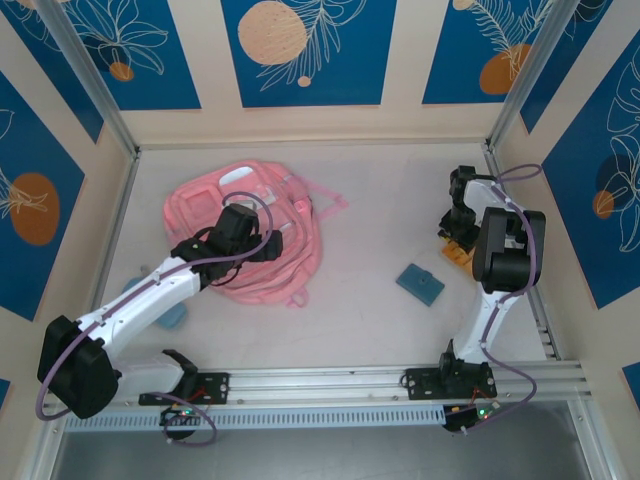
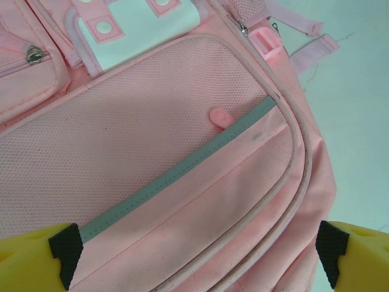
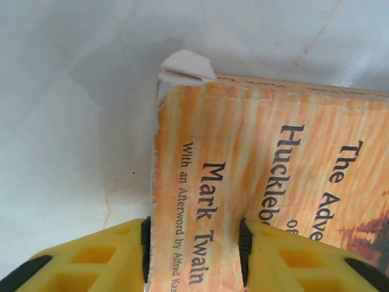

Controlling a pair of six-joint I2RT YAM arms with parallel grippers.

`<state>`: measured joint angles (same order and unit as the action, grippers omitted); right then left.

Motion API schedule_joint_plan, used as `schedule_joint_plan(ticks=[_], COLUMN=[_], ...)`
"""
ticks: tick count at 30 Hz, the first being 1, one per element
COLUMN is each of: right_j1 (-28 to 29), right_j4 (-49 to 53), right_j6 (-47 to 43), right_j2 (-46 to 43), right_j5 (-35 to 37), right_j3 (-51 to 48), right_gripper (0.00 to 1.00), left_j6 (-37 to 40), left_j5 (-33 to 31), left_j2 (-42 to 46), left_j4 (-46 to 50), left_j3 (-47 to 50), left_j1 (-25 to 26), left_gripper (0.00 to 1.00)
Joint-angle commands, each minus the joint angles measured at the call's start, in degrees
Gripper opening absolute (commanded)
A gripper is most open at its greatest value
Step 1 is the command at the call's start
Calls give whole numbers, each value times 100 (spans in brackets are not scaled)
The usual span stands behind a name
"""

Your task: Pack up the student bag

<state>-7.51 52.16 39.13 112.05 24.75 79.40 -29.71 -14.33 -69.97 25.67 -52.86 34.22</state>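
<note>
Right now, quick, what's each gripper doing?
Left gripper: open, over the student bag, holding nothing.
Right gripper: jaws at the book's edge; whether it grips cannot be told.

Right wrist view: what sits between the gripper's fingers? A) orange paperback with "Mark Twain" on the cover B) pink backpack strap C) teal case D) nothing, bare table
A: the edge of the orange paperback, with "Mark Twain" printed on its cover, lies between the yellow fingers of the right gripper.
</note>
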Motion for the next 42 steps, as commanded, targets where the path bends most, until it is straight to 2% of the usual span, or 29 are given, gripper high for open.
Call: schedule_joint_plan(ticks=[1,7,11,14,17,28,34,39,40,42], right_j1=[12,112,288,562,883,2460,3181,3696,3712,3711], right_j4=[308,243,140,-159,-430,-854,-882,-874,-850,-892], right_j6=[-29,-134,-335,-652,-981,-1861,-2219,-2287,-2240,-2088], right_j2=[8,-172,-261,-352,-361,-248,-817,-1349,-1460,-1651], right_j5=[-179,-147,-143,-424,-1010,-2419,-2753,-2739,-2740,-2633], right_j3=[-50,-81,-39,-44,57,399,-299,-756,-806,-845], right_gripper=[33,7,0,0,0,0,0,0,2,27], left_j6=[-88,-123,-138,-141,-132,-175,-189,-165,-151,-150], left_j5=[156,238,237,279,295,457,510,624,690,767], left_j2=[-63,-104,-122,-154,-200,-394,-438,-610,-638,-679], left_j4=[-121,-99,-80,-75,-16,98,102,196,178,150], left_j3=[13,5,-14,-36,-99,-208,-230,-429,-448,-459], left_j1=[-74,-75,-73,-78,-74,-81,-73,-80,-80,-74], left_gripper=[100,100,100,100,100,100,100,100,100,100])
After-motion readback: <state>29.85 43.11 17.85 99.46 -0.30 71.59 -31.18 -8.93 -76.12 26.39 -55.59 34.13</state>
